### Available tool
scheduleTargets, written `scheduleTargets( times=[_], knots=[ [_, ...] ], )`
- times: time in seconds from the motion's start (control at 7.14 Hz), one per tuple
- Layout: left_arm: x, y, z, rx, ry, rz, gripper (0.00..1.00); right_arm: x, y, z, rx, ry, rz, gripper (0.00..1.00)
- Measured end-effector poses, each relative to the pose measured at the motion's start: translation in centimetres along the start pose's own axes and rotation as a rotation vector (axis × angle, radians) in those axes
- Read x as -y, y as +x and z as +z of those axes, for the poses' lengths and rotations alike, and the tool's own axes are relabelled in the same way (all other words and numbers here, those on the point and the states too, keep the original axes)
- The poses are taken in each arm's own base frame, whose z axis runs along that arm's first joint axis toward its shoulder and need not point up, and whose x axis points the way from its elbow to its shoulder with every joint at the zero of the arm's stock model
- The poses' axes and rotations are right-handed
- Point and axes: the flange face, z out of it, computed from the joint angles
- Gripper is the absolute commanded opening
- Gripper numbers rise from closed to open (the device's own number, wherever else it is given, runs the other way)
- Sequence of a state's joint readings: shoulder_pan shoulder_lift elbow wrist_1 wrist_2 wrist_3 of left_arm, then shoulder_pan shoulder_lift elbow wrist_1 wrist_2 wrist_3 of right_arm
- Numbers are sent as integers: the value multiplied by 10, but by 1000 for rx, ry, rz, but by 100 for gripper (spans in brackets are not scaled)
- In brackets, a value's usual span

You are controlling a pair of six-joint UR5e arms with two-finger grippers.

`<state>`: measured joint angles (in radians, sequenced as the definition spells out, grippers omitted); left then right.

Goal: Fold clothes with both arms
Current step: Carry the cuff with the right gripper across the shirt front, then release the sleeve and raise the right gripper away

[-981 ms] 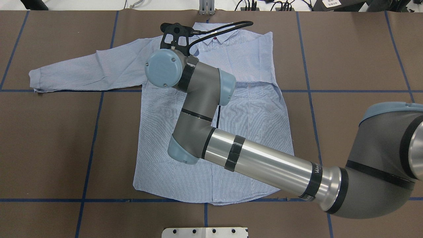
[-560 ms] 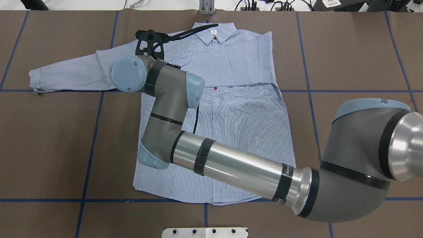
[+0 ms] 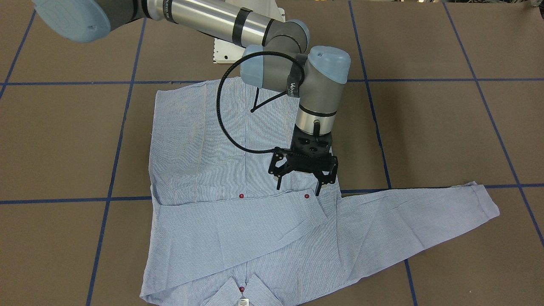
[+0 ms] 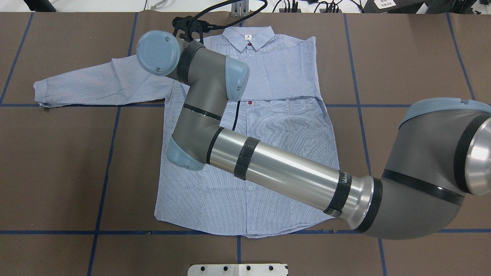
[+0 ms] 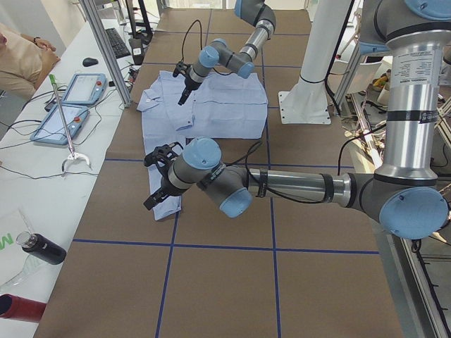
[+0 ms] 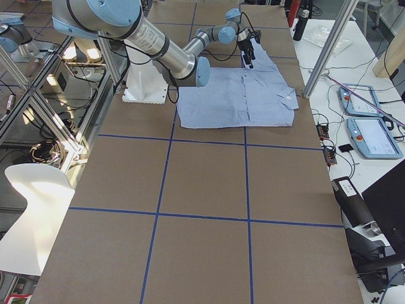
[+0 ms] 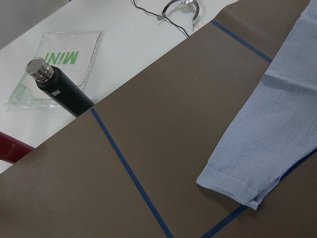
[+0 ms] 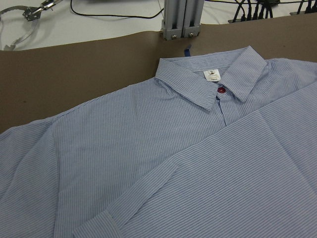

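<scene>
The light blue striped shirt [image 4: 276, 153] lies flat and face up on the brown table, collar at the far edge. One sleeve is folded across the chest [image 3: 221, 229]. The other sleeve [image 4: 96, 84] lies stretched out sideways, and its cuff shows in the left wrist view [image 7: 237, 183]. My right gripper [image 3: 298, 190] is open and empty. It hovers well above the shirt, by the folded sleeve's cuff and the shoulder of the stretched sleeve; it also shows in the overhead view [image 4: 188, 26]. My left gripper [image 5: 155, 179] shows only in the exterior left view, near the stretched sleeve's cuff. I cannot tell whether it is open or shut.
Blue tape lines [image 4: 111, 153] cross the table. A white base plate [image 4: 238, 269] sits at the near edge. An aluminium post [image 8: 181, 20] stands behind the collar. A black bottle [image 7: 62, 91], tablets [image 5: 77, 88] and a seated person [image 5: 17, 60] are at the side bench.
My right arm swung first toward the stretched sleeve's side, then toward the table's far edge. The shirt has not moved.
</scene>
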<state>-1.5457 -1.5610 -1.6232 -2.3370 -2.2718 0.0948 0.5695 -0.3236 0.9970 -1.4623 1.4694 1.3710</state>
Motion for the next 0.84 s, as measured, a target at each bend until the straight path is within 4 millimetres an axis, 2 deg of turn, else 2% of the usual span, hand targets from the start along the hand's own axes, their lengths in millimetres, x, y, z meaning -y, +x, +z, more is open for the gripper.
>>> scheduleTargets(
  times=[0.28,0.42,0.7,0.84],
  knots=[
    [-6,3,15,-15,19,33,100,54,74,-15,49,-80,-21,100],
    [-13,9,30,-35,20,50,100,74,130,-31,94,-93,-52,100],
    [-20,37,67,-98,10,-40,100,107,276,-61,139,-120,-166,100],
    [-25,51,83,-128,22,-134,100,122,354,-67,146,-146,-234,100]
  ],
)
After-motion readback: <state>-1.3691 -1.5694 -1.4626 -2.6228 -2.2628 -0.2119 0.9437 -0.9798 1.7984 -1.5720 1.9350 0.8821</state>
